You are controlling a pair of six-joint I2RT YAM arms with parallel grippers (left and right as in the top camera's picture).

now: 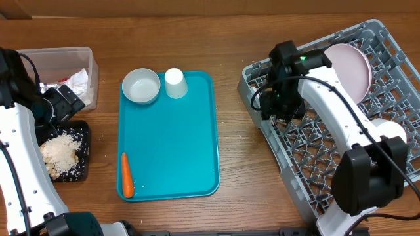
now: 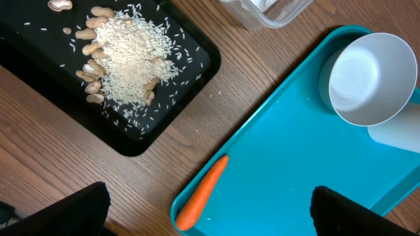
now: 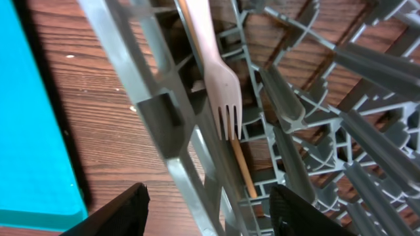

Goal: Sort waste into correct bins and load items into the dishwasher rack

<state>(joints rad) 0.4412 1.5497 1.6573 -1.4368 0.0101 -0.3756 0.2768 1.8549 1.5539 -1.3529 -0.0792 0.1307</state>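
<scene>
Right gripper [image 3: 209, 203], jaws apart and empty, hovers over the white fork [image 3: 222, 82] in the grey rack [image 3: 157, 108] at right. Left gripper [image 2: 210, 206] gapes wide above the table.

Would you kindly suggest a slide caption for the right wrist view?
A white fork and a thin wooden stick lie in the grey dishwasher rack, with the open right gripper poised over them.

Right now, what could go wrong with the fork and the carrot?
The thin wooden stick lies in the dishwasher rack right by the white fork; the right fingers might snag the fork too, or the stick could slip through the lattice. The carrot lies at the rim of the teal tray, so the left fingers may bump the rim and roll it away.
</scene>
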